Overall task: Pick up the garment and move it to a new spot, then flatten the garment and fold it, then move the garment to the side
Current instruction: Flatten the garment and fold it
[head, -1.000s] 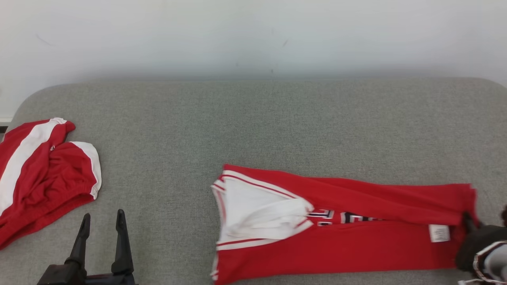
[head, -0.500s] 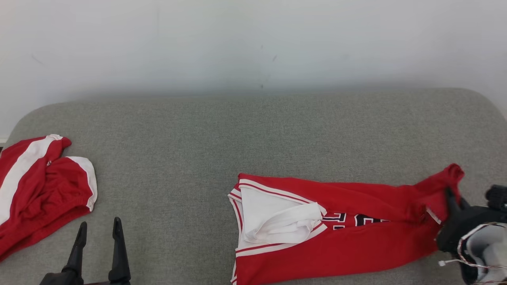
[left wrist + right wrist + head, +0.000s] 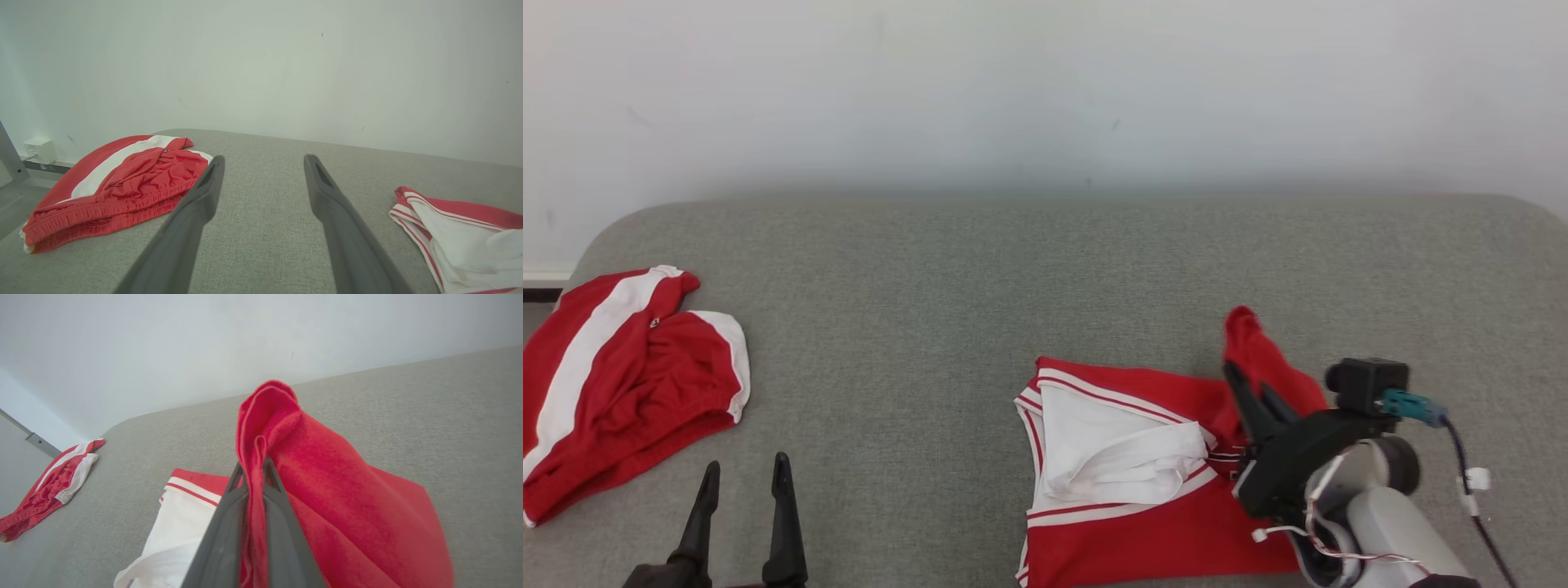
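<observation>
The garment [image 3: 1143,523], a red jersey with white trim and dark lettering, lies on the grey padded table [image 3: 1013,269] at the lower middle of the head view. My right gripper [image 3: 1248,388] is shut on its red hem, which is lifted and carried back over the jersey toward the collar. In the right wrist view the red cloth [image 3: 327,490] is pinched between the two dark fingers [image 3: 229,522] and drapes to the right. My left gripper [image 3: 743,482] stands open near the front left edge, holding nothing; its fingers [image 3: 196,212] are spread wide over bare table.
A second red and white garment [image 3: 621,384] lies bunched at the table's left end, also seen as red shorts [image 3: 118,179] in the left wrist view. A white wall [image 3: 1045,82] runs behind the table. Grey surface stretches between the two garments and along the back.
My right gripper has swung left and upward with the jersey's hem, folding the right half over toward the collar. The head camera has shifted slightly. The left gripper stays open in place.
</observation>
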`<state>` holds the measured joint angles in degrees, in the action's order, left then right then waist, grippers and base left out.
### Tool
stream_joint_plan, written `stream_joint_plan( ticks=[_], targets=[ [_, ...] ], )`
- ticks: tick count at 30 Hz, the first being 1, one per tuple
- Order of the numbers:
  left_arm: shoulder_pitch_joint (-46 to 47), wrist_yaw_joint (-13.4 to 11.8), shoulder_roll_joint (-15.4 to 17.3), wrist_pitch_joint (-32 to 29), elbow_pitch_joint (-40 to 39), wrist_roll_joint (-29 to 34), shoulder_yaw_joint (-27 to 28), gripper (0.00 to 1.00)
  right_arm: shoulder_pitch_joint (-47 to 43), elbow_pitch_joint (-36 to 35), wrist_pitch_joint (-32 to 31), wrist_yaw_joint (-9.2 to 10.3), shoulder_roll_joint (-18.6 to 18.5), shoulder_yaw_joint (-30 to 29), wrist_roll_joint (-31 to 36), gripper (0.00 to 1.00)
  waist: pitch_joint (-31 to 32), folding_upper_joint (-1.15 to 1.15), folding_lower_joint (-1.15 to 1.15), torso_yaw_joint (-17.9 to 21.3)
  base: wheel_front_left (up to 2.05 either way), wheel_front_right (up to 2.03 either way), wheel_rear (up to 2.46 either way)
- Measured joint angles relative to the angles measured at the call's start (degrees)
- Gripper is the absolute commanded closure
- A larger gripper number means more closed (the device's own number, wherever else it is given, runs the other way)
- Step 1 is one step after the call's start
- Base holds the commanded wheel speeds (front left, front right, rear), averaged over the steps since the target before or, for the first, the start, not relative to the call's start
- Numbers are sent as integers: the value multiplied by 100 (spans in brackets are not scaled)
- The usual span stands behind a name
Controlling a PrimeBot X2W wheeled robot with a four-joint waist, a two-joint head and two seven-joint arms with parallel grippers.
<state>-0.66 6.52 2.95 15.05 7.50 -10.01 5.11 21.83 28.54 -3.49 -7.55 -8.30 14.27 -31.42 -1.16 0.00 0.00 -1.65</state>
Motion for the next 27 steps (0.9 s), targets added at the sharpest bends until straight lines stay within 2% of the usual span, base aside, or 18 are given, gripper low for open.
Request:
stream_joint_plan(
  ticks=[3,9,18,19,20,21,27],
  targets=[
    [33,-3,0,0,36,-15,-62,0,-19,-189,-122,0,247,101,32,100,-18,0,0,-93,0,0,0],
    [154,-4,-1,0,140,-48,-177,0,-46,-286,-232,0,489,424,113,100,-67,0,0,-302,0,0,0],
    [294,-31,-1,0,218,-65,-248,0,-69,-58,-105,0,533,958,-134,100,-165,0,0,-526,0,0,0],
    [298,-31,-1,0,222,-66,-245,0,-62,-14,-83,0,531,1023,-143,69,-171,0,0,-534,0,0,0],
    [298,-31,-1,0,229,-67,-250,0,-57,10,-33,0,533,1081,-171,9,-175,0,0,-539,0,0,0],
    [299,-35,-2,0,231,-67,-253,0,-41,24,46,0,535,1127,-199,0,-177,0,0,-540,0,0,0],
    [300,-65,-1,0,229,-73,-244,0,209,46,531,0,537,1028,-44,0,-149,0,0,-461,0,0,0]
  ],
)
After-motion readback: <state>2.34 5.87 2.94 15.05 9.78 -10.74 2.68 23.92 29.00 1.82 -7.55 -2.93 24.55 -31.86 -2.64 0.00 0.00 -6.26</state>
